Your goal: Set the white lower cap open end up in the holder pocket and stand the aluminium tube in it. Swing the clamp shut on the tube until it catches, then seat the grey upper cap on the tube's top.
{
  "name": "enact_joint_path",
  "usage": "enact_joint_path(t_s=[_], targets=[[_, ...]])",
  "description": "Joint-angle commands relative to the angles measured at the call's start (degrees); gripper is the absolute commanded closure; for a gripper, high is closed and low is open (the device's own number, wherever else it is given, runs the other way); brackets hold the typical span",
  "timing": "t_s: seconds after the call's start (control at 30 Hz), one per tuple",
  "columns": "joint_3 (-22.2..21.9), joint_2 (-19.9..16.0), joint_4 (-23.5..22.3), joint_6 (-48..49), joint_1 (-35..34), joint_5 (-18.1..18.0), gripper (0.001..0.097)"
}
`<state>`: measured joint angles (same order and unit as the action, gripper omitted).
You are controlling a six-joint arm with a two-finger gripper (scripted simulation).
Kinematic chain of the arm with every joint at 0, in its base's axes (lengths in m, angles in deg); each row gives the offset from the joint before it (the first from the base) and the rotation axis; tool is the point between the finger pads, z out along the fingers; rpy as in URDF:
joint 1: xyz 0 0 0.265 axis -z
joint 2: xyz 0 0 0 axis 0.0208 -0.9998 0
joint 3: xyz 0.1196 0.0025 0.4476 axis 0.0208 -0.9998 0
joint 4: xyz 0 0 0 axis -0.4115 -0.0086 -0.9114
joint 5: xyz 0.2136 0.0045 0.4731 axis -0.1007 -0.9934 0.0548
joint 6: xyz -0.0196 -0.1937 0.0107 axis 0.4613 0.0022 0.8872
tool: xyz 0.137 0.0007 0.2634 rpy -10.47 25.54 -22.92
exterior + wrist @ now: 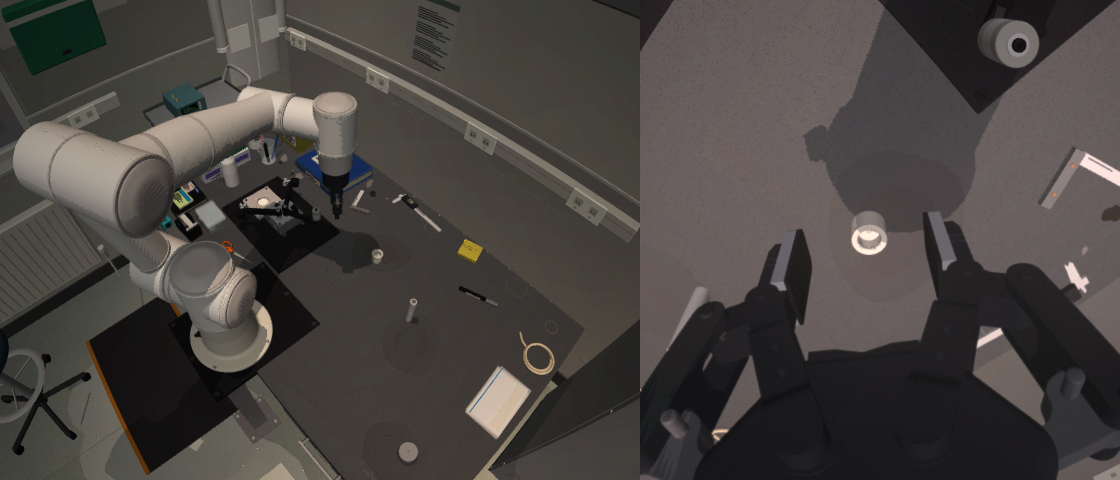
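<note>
The aluminium tube (411, 309) stands upright on the table well in front of the holder; in the wrist camera only a sliver of it (690, 309) shows behind my left finger linkage. The white lower cap (377, 256) (869, 233) sits open end up on the bare table, between the holder and the tube. The holder (269, 205), with its pale round pocket and its black clamp arm swung out, stands on a black mat. The grey upper cap (408, 452) lies at the near table edge. My gripper (337, 212) (864, 250) hangs just right of the holder, above and behind the lower cap, open and empty.
Behind the holder are a blue book (335, 170), a pen cup (268, 153) and a white jar (230, 171). A set square (359, 201) (1076, 177), calipers (416, 209), a yellow pad (470, 250), a marker (478, 296), a cord coil (538, 356) and a notebook (497, 401) lie to the right.
</note>
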<state>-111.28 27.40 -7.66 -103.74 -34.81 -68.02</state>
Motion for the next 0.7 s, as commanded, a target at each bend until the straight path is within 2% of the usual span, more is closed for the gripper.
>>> enact_joint_path(t_s=[0.0,0.67], targets=[[0.0,0.0,0.0,1.7,0.0,0.0,0.0381],[0.3,-0.3,0.0,37.0,0.0,-0.4,0.0381]])
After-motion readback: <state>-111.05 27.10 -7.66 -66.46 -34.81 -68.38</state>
